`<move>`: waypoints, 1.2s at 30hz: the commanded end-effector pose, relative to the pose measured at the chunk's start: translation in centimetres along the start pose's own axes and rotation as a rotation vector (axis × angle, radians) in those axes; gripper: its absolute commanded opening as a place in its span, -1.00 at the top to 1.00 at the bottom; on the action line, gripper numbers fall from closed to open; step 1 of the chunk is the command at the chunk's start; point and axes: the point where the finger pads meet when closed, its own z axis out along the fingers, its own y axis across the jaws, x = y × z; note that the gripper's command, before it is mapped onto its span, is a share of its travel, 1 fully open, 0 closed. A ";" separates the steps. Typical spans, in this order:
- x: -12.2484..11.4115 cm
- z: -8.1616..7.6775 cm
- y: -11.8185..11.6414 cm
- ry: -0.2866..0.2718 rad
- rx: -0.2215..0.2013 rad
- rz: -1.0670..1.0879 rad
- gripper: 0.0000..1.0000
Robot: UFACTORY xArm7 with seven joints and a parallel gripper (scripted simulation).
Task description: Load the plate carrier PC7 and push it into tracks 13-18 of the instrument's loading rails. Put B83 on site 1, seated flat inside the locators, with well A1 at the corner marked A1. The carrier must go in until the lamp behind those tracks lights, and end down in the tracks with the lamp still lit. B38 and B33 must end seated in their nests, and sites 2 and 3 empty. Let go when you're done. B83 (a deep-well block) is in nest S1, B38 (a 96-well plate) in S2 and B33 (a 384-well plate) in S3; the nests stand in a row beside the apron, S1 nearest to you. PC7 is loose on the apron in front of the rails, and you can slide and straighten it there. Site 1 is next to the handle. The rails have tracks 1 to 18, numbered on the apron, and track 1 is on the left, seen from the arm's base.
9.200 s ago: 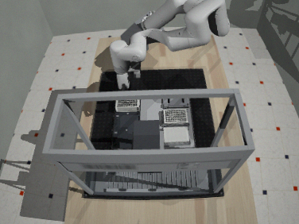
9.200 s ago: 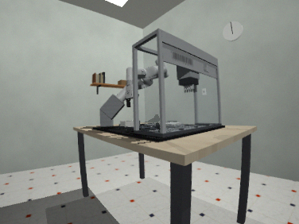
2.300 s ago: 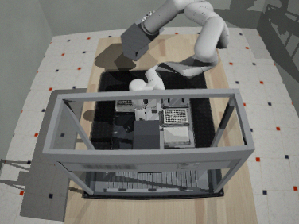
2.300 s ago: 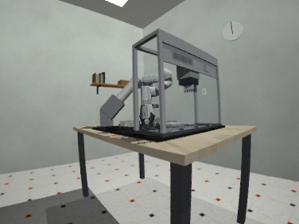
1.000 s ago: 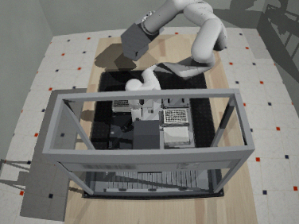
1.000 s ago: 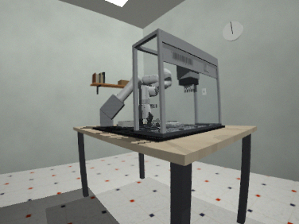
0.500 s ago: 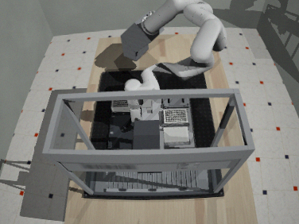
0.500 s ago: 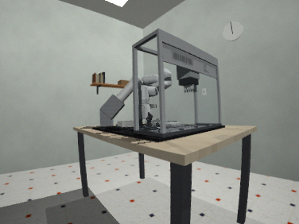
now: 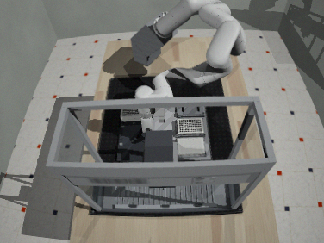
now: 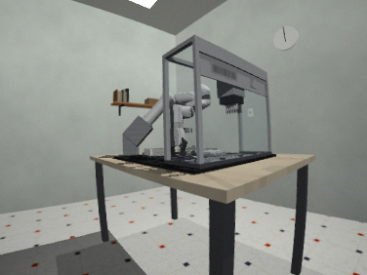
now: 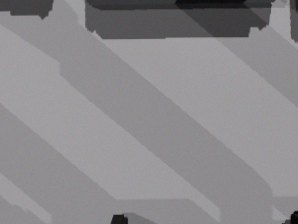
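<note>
My gripper (image 9: 148, 126) hangs low over the apron behind the instrument frame, also in the side view (image 10: 183, 145). It is open wide and empty. In the wrist view only its two fingertips show at the bottom edge, over a grey surface striped with shadows, with a dark edge (image 11: 175, 20) at the top. The dark carrier PC7 (image 9: 127, 140) lies to the left of the gripper. A light well block, seemingly B83 (image 9: 130, 113), sits at the carrier's end nearest the arm. The 96-well plate B38 (image 9: 190, 125) and the 384-well plate B33 (image 9: 190, 146) sit in their nests on the right.
The grey instrument frame (image 9: 159, 164) spans the deck, and its dark head (image 9: 158, 146) hangs just in front of the gripper. The loading rails (image 9: 165, 196) lie at the far side under the frame. The nest (image 9: 190, 111) nearest the arm looks empty.
</note>
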 end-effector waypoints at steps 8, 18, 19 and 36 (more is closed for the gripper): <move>0.5 -0.2 0.2 -0.003 -0.004 0.000 -1.00; 0.8 -0.2 0.2 -0.003 -0.004 0.000 -1.00; 0.8 -0.2 0.2 -0.003 -0.004 0.000 -1.00; 0.8 -2.2 0.2 -0.003 -0.004 0.001 -1.00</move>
